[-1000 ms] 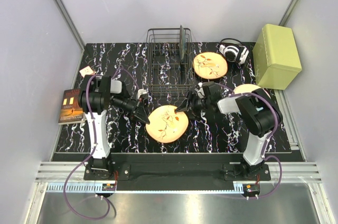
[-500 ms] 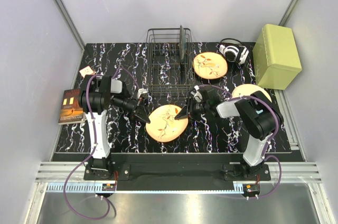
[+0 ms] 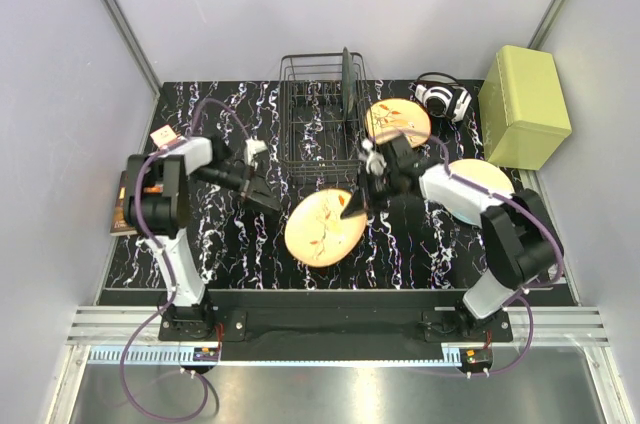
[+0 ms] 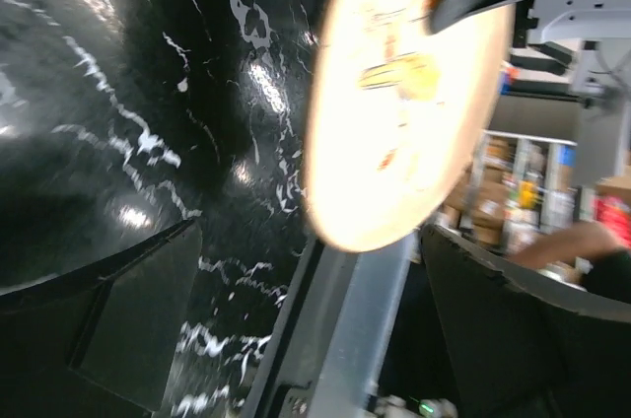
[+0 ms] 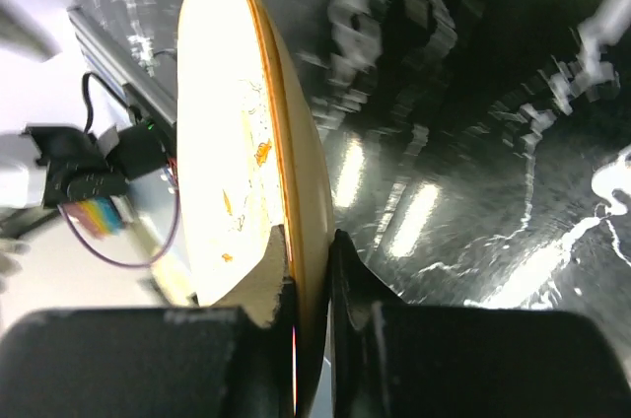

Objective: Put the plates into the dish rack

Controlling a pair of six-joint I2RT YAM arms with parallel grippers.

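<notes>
Overhead view of a black bench (image 3: 420, 249) veined with white, with two robot arms mounted at its near edge. The right gripper (image 3: 351, 207) is closed on the rim of an orange plate (image 3: 323, 228) with a branch pattern, near the middle of the bench and just in front of the dish rack (image 3: 318, 129). The plate is tilted up on the side where it is pinched. The right wrist view shows it almost edge-on, its rim clamped between the two fingers (image 5: 350, 270). Whether its low edge touches the bench cannot be told. The left gripper (image 3: 264, 198) is beside the plate's left side, apart from it, with its jaws spread wide and nothing between them. The black wire rack stands at the back centre and has a dark plate (image 3: 345, 84) upright in a slot at its right side. A second orange plate (image 3: 398, 119) lies flat just to the right of the rack, partly covered by the right arm. A cream plate (image 3: 478, 189) lies flat further right, under that arm. A yellow-green box (image 3: 525, 104) sits in the far right corner with headphones (image 3: 443, 99) next to it, and a book (image 3: 122, 212) lies at the left edge.
</notes>
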